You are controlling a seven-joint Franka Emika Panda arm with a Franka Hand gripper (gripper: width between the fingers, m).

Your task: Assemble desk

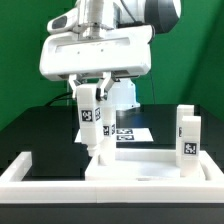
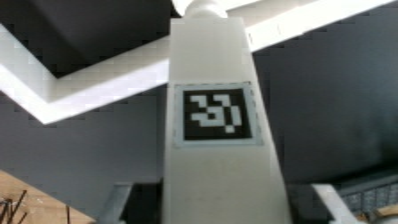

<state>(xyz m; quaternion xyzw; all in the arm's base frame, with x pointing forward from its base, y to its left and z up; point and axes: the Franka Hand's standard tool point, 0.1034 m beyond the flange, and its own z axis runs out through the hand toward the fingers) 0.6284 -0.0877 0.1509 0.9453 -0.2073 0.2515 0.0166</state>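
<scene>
- The gripper [image 1: 90, 97] has its jaws clamped on a leg block [image 1: 90, 118], gripping the upper part so the tagged face stays visible and the lower end hangs free for fitting.
- Wrist view backs that up: the leg [image 2: 215, 120] fills the middle of the shot, running straight away from the cam, black-and-white tag facing it, so it's held near upright, just tilted a little afaict.
- The lower end of the leg is right at the desk slab [image 1: 150, 172], near a corner on the exterior view's left. Can't tell if it's actually touching or seated yet, the res is too low there. My guess is it's being lined up w/ a hole in the slab, which is why it's held near vertical.
- The slab lies flat on the dark surface [image 1: 30, 125], up against the raised white border rim [image 1: 40, 172] at the front. Prob wedged there so it doesn't slide when a leg gets pushed or twisted in.
- Three other legs [image 1: 186, 135] already stand upright on the slab, two at the exterior view's right and one just behind the held leg, tags facing the cam.
- Behind the held leg, the marker board [image 1: 133, 131] lies flat on the surface, well clear of the work.
</scene>
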